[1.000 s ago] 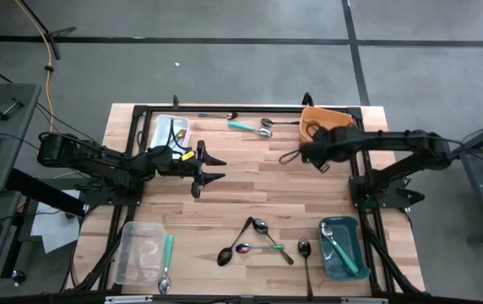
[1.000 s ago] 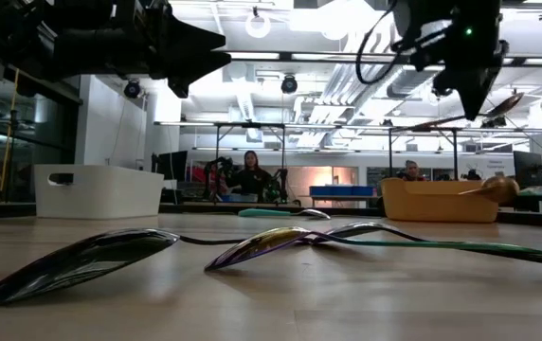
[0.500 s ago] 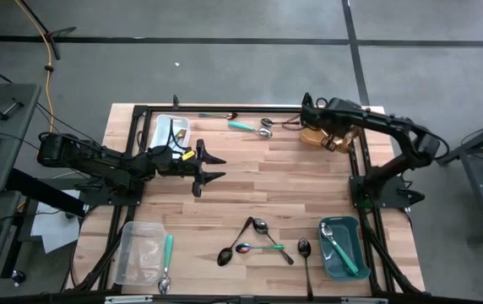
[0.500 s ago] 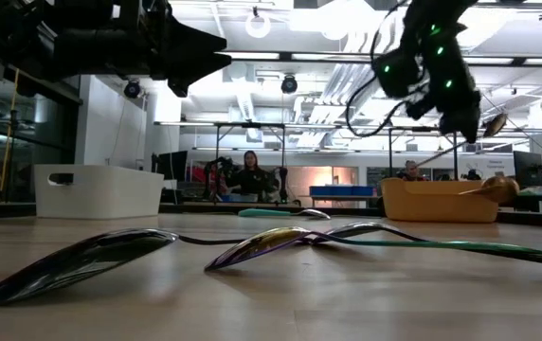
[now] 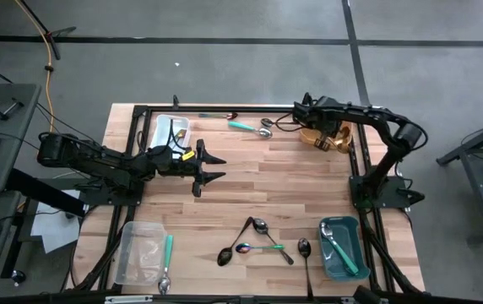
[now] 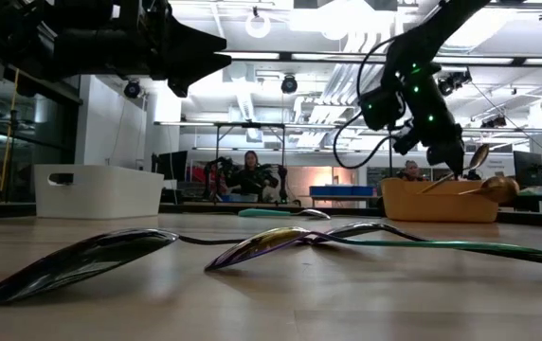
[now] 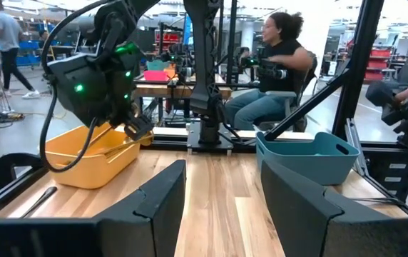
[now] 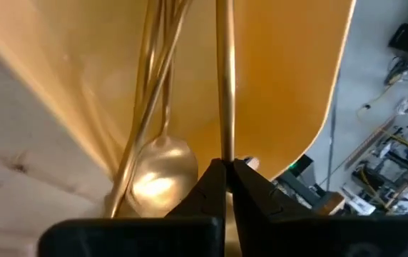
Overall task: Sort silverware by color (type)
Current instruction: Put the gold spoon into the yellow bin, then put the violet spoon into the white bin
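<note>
My right gripper (image 5: pixel 334 133) hangs over the orange bin (image 5: pixel 316 135) at the table's far right, shut on a gold spoon (image 6: pixel 468 163). More gold spoons (image 8: pixel 157 171) lie in that bin. My left gripper (image 5: pixel 218 166) stands open and level above the table's left middle, with nothing between its fingers (image 7: pixel 222 207). Black, rainbow and silver spoons (image 5: pixel 254 241) lie flat on the table near its front edge. A teal-handled spoon (image 5: pixel 243 126) lies by the far edge. My right gripper pinches the gold spoon's slim handle (image 8: pixel 223 143) between its two fingertips. The fingers slant down from above into the orange bin. The spoon is tilted, its bowl (image 6: pixel 480 154) raised above the bin's rim. Whether its lower end touches the bin, I cannot tell.
A teal bin (image 5: pixel 343 249) with teal-handled spoons stands at the near right. A clear bin (image 5: pixel 138 253) sits near left, with a teal-handled spoon (image 5: pixel 167 257) beside it. A white bin (image 5: pixel 170 133) is at the far left. People sit beyond the table.
My right gripper has carried the gold spoon from above the table beside the orange bin toward the far right and down over that bin, rolling as it went. The spoon, held high and nearly level before, now slants low at the bin's rim.
</note>
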You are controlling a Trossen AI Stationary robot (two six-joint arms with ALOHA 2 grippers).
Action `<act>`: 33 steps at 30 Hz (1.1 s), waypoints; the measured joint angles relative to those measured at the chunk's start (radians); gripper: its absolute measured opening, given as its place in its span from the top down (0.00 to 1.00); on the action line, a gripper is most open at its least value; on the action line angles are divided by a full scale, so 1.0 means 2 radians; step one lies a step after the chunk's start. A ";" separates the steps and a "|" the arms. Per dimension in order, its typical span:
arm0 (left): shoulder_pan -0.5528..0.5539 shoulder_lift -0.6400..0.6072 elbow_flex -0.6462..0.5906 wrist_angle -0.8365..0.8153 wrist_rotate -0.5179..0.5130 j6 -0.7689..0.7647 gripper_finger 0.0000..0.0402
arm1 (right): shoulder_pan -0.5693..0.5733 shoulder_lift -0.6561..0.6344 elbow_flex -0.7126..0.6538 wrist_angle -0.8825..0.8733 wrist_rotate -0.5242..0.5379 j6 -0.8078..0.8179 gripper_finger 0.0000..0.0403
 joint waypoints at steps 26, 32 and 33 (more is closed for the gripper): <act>0.000 0.000 0.000 0.000 0.000 0.000 0.56 | 0.006 -0.137 -0.011 -0.010 -0.226 0.084 0.80; 0.000 0.000 0.000 -0.001 0.001 -0.015 0.56 | 0.075 -0.273 -0.130 0.271 -0.426 0.154 0.80; 0.000 0.000 0.000 0.000 0.001 -0.018 0.56 | 0.094 -0.290 -0.158 0.335 -0.440 0.170 0.80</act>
